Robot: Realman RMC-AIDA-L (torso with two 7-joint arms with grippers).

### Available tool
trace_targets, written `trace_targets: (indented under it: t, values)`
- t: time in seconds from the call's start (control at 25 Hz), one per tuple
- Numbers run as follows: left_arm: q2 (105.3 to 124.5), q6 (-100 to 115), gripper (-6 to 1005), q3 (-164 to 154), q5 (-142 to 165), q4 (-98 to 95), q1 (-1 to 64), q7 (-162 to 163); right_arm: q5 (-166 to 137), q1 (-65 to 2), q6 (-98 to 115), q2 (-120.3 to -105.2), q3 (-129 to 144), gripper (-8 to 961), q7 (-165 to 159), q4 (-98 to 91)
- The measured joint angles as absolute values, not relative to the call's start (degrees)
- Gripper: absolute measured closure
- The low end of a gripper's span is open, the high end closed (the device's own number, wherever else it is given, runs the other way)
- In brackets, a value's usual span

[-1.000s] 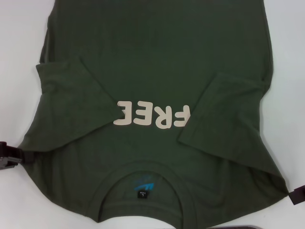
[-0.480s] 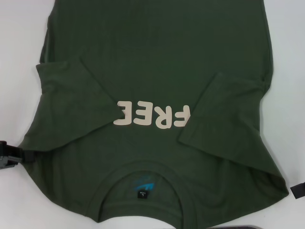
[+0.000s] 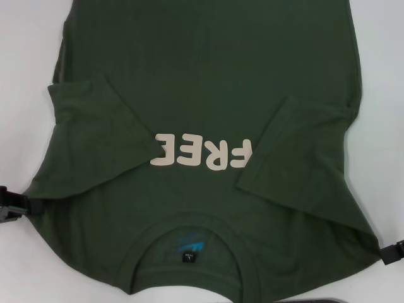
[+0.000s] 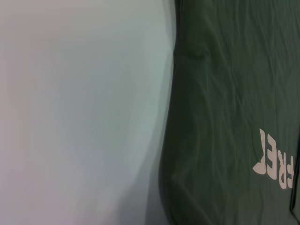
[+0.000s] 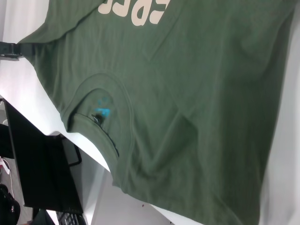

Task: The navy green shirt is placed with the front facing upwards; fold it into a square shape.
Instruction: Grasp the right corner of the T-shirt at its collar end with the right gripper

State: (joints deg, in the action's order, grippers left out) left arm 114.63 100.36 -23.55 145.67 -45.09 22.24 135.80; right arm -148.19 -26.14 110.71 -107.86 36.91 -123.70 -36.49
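One navy green shirt (image 3: 208, 95) on one white table (image 3: 25, 63), with two grippers at its edges.

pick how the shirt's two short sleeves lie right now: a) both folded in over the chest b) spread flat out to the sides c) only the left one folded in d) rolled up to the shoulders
a: on the shirt, the left sleeve and the right sleeve both lie folded inward over the body, their edges reaching toward the cream lettering.
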Motion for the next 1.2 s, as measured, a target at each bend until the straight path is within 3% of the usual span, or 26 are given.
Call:
trace_targets:
  t: [1.2]
  values:
    - [114.60, 100.5, 966, -23.6, 145.7, -45.5, 22.1, 135.7, -149.6, -27.1, 107.6, -109.72, 36.9, 102, -125.4, -36.1]
